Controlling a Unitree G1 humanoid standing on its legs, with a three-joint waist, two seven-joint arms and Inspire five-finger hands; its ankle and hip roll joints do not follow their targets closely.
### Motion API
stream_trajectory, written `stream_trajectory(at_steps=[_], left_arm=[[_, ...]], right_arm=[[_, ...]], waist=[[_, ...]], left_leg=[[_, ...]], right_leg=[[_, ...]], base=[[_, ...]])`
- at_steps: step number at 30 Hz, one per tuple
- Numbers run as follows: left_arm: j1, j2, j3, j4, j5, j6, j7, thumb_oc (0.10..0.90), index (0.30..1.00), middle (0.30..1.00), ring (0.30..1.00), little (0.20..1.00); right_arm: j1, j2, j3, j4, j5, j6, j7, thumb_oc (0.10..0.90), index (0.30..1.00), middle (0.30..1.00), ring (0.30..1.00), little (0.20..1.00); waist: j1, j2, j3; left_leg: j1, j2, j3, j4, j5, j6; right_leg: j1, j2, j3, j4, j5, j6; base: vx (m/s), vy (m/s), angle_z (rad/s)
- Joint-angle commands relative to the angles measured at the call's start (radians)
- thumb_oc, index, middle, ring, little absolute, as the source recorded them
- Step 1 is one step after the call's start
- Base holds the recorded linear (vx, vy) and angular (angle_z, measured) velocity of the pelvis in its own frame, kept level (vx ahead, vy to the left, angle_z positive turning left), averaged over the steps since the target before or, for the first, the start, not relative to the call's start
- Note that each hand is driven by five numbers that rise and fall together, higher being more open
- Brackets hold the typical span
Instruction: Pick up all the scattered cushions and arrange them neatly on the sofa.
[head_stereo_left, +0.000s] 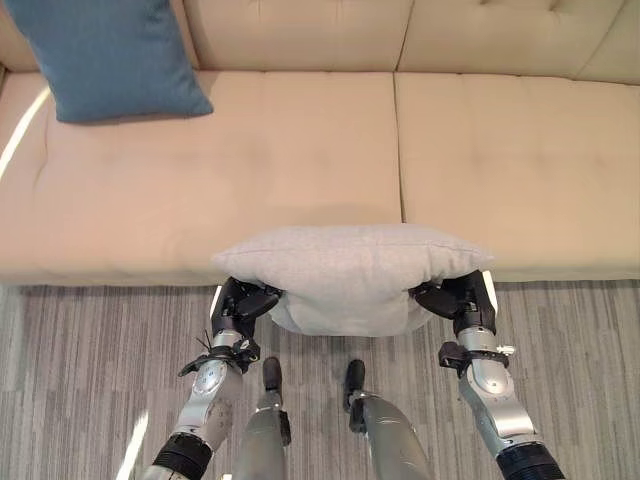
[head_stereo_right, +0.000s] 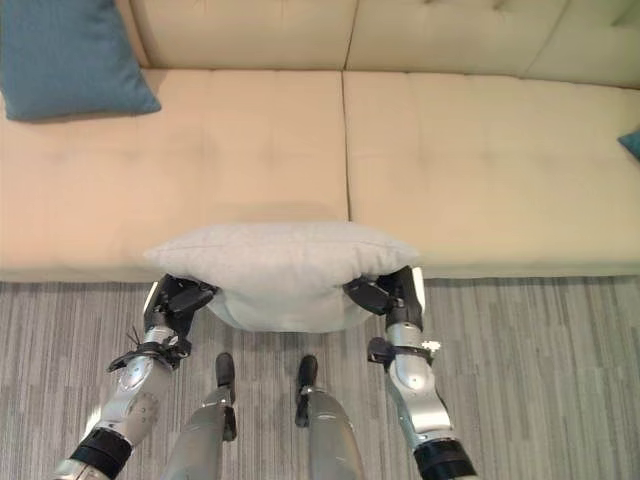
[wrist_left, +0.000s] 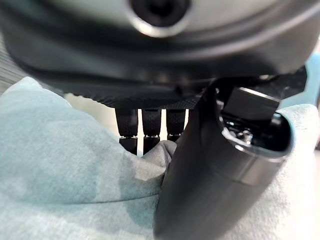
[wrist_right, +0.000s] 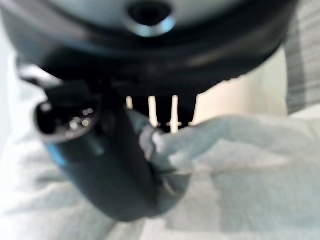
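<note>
Light grey cushion (head_stereo_left: 350, 272) is held up between both hands, in front of the beige sofa (head_stereo_left: 300, 160), its far edge reaching past the front edge of the seat, near the seam between the 2 seat cushions. It hangs partly over the grey striped floor (head_stereo_left: 90, 350), not resting on the seat.

Left hand (head_stereo_left: 243, 301) grips the cushion's left end from below. In the left wrist view the thumb (wrist_left: 200, 165) presses into the fabric from one side and the fingers (wrist_left: 145, 127) curl in from the other, cloth bunched between them. So it is pinching the cushion.

Right hand (head_stereo_left: 455, 298) grips the right end the same way. In the right wrist view the thumb (wrist_right: 115, 170) digs into a fold of grey cloth, with the fingers (wrist_right: 165, 112) behind it. Also pinching the cushion.

The cushion sags in the middle between the 2 hands, and its top surface is roughly level.

Blue cushion (head_stereo_left: 105, 55) leans against the sofa back at the far left of the seat, well apart from the grey one. The right eye view shows a small corner of another blue cushion (head_stereo_right: 632, 143) at the far right edge of the seat; too little is visible to tell more.
</note>
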Motion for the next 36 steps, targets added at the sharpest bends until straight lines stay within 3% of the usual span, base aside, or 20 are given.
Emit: stream_trajectory(at_steps=[1,3,5,11,12,13,14,15,17,18,19,21,24,27,29,30,31,32,34,36], left_arm=[[-0.055,-0.087,-0.132,-0.178,0.079,-0.079,-0.125,0.4,0.3,0.3,0.3,0.3],[-0.051,-0.093,-0.139,-0.179,0.098,-0.08,-0.119,0.4,0.3,0.3,0.3,0.3],[-0.05,-0.085,-0.143,-0.184,0.126,-0.079,-0.11,0.4,0.3,0.3,0.3,0.3],[-0.042,-0.08,-0.142,-0.207,0.149,-0.076,-0.078,0.4,0.3,0.3,0.3,0.3],[-0.037,-0.075,-0.139,-0.209,0.151,-0.076,-0.079,0.4,0.3,0.3,0.3,0.3],[-0.022,-0.063,-0.134,-0.219,0.157,-0.077,-0.07,0.4,0.3,0.3,0.3,0.3],[-0.022,-0.063,-0.134,-0.219,0.157,-0.077,-0.07,0.4,0.3,0.3,0.3,0.3],[-0.023,-0.057,-0.131,-0.217,0.164,-0.074,-0.072,0.4,0.3,0.3,0.3,0.3],[-0.012,-0.051,-0.121,-0.213,0.157,-0.073,-0.08,0.4,0.3,0.3,0.3,0.3],[-0.012,-0.051,-0.121,-0.214,0.157,-0.073,-0.08,0.4,0.3,0.3,0.3,0.3],[-0.001,-0.048,-0.117,-0.213,0.145,-0.068,-0.089,0.4,0.3,0.3,0.3,0.3],[-0.002,-0.05,-0.121,-0.214,0.145,-0.067,-0.089,0.4,0.3,0.3,0.3,0.3],[-0.005,-0.063,-0.13,-0.19,0.157,-0.068,-0.093,0.4,0.3,0.3,0.3,0.3],[0.001,-0.077,-0.137,-0.178,0.142,-0.062,-0.101,0.4,0.3,0.3,0.3,0.3],[-0.008,-0.094,-0.148,-0.166,0.139,-0.062,-0.095,0.4,0.3,0.3,0.3,0.3],[-0.008,-0.094,-0.148,-0.166,0.139,-0.062,-0.095,0.4,0.3,0.3,0.3,0.3],[-0.024,-0.102,-0.158,-0.158,0.14,-0.06,-0.087,0.4,0.3,0.3,0.3,0.3],[-0.025,-0.104,-0.16,-0.159,0.143,-0.057,-0.085,0.4,0.3,0.3,0.3,0.3],[-0.018,-0.105,-0.162,-0.162,0.148,-0.051,-0.09,0.4,0.3,0.3,0.3,0.3],[-0.015,-0.11,-0.162,-0.153,0.153,-0.05,-0.095,0.4,0.3,0.3,0.3,0.3]], right_arm=[[-0.014,0.008,0.074,-0.19,-0.048,-0.116,0.059,0.4,0.3,0.3,0.3,0.3],[-0.008,0.004,0.074,-0.199,-0.053,-0.114,0.065,0.4,0.3,0.3,0.3,0.3],[-0.003,0.0,0.073,-0.204,-0.055,-0.109,0.07,0.4,0.3,0.3,0.3,0.3],[-0.016,0.006,0.078,-0.217,-0.057,-0.092,0.07,0.4,0.3,0.3,0.3,0.3],[-0.023,0.011,0.085,-0.217,-0.06,-0.09,0.069,0.4,0.3,0.3,0.3,0.3],[-0.034,0.02,0.1,-0.216,-0.063,-0.08,0.074,0.4,0.3,0.3,0.3,0.3],[-0.034,0.02,0.1,-0.216,-0.063,-0.08,0.074,0.4,0.3,0.3,0.3,0.3],[-0.045,0.033,0.114,-0.209,-0.069,-0.079,0.074,0.4,0.3,0.3,0.3,0.3],[-0.056,0.035,0.128,-0.206,-0.09,-0.073,0.074,0.4,0.3,0.3,0.3,0.3],[-0.056,0.035,0.129,-0.206,-0.091,-0.073,0.074,0.4,0.3,0.3,0.3,0.3],[-0.07,0.029,0.147,-0.211,-0.1,-0.064,0.087,0.4,0.3,0.3,0.3,0.3],[-0.071,0.021,0.15,-0.216,-0.105,-0.06,0.09,0.4,0.3,0.3,0.3,0.3],[-0.057,0.014,0.152,-0.22,-0.118,-0.06,0.091,0.4,0.3,0.3,0.3,0.3],[-0.029,-0.005,0.137,-0.24,-0.117,-0.063,0.09,0.4,0.3,0.3,0.3,0.3],[-0.023,-0.017,0.128,-0.242,-0.113,-0.068,0.083,0.4,0.3,0.3,0.3,0.3],[-0.024,-0.017,0.128,-0.241,-0.113,-0.069,0.083,0.4,0.3,0.3,0.3,0.3],[-0.029,-0.029,0.123,-0.243,-0.106,-0.071,0.07,0.4,0.3,0.3,0.3,0.3],[-0.03,-0.032,0.123,-0.243,-0.101,-0.07,0.066,0.4,0.3,0.3,0.3,0.3],[-0.019,-0.038,0.114,-0.252,-0.094,-0.069,0.069,0.4,0.3,0.3,0.3,0.3],[-0.016,-0.039,0.108,-0.249,-0.097,-0.069,0.073,0.4,0.3,0.3,0.3,0.3]], waist=[[-0.013,-0.024,-0.168],[-0.011,-0.025,-0.189],[-0.016,-0.023,-0.215],[0.001,-0.01,-0.218],[0.003,-0.006,-0.217],[0.011,-0.004,-0.204],[0.012,-0.004,-0.204],[0.017,0.007,-0.195],[0.029,0.009,-0.207],[0.028,0.01,-0.205],[0.037,0.009,-0.224],[0.035,0.009,-0.226],[0.031,-0.011,-0.255],[0.018,-0.011,-0.268],[0.013,-0.014,-0.256],[0.011,-0.012,-0.257],[0.008,-0.015,-0.238],[0.008,-0.02,-0.232],[0.015,-0.028,-0.232],[0.022,-0.035,-0.24]], left_leg=[[-0.023,-0.084,-0.129,0.118,-0.114,0.009],[0.011,-0.121,-0.178,0.107,-0.141,0.012],[0.051,-0.127,-0.182,0.092,-0.155,0.02],[0.144,-0.125,-0.122,0.068,-0.185,0.059],[0.164,-0.122,-0.112,0.057,-0.191,0.069],[0.198,-0.11,-0.08,0.043,-0.188,0.086],[0.199,-0.11,-0.079,0.042,-0.188,0.086],[0.212,-0.098,-0.067,0.033,-0.189,0.092],[0.233,-0.082,-0.049,0.01,-0.199,0.089],[0.237,-0.081,-0.05,0.009,-0.2,0.088],[0.271,-0.065,-0.029,-0.029,-0.205,0.08],[0.289,-0.061,-0.028,-0.04,-0.206,0.075],[0.32,-0.062,-0.035,-0.057,-0.212,0.051],[0.315,-0.032,-0.047,-0.008,-0.227,0.019],[0.261,-0.007,-0.056,0.128,-0.189,-0.007],[0.254,-0.006,-0.06,0.138,-0.193,-0.008],[0.163,0.013,-0.066,0.298,-0.144,-0.016],[0.14,0.023,-0.054,0.34,-0.123,-0.013],[0.082,-0.019,-0.05,0.356,-0.161,0.008],[0.05,-0.066,-0.03,0.283,-0.196,0.027]], right_leg=[[0.124,0.041,0.071,-0.135,-0.029,0.031],[0.157,0.055,0.107,-0.16,-0.012,0.043],[0.175,0.059,0.136,-0.157,0.0,0.052],[0.18,0.057,0.176,-0.053,-0.006,0.083],[0.17,0.054,0.176,-0.019,0.0,0.1],[0.138,0.052,0.189,0.081,0.051,0.152],[0.138,0.052,0.19,0.082,0.051,0.152],[0.1,0.038,0.168,0.129,0.051,0.178],[0.104,-0.019,0.106,0.066,0.038,0.163],[0.108,-0.018,0.104,0.065,0.036,0.163],[0.119,-0.08,0.032,-0.069,0.067,0.141],[0.122,-0.084,0.022,-0.103,0.082,0.14],[0.178,-0.062,0.037,-0.173,0.09,0.136],[0.218,-0.043,0.02,-0.185,0.072,0.112],[0.245,-0.028,0.013,-0.188,0.054,0.083],[0.243,-0.027,0.01,-0.187,0.054,0.082],[0.26,-0.014,0.007,-0.19,0.037,0.051],[0.272,-0.008,0.005,-0.195,0.027,0.038],[0.305,0.003,0.008,-0.217,0.012,0.03],[0.322,0.01,0.007,-0.239,0.008,0.036]], base=[[0.15,0.062,-0.55],[0.16,0.085,-0.86],[0.19,0.116,-0.69],[0.1,0.163,-0.52],[0.04,0.135,-0.95],[0.04,0.134,-1.04],[-0.01,0.111,-0.96],[-0.02,0.013,-0.69],[0.04,-0.046,-0.56],[0.19,-0.198,-0.57],[0.15,-0.155,-0.48],[0.16,-0.175,-0.46],[0.18,-0.218,-0.02],[0.13,-0.262,0.1],[0.06,-0.235,0.16],[0.01,-0.237,0.22],[0.02,-0.212,0.26],[0.1,-0.294,0.25],[0.18,-0.184,0.1],[0.18,-0.091,0.08]])
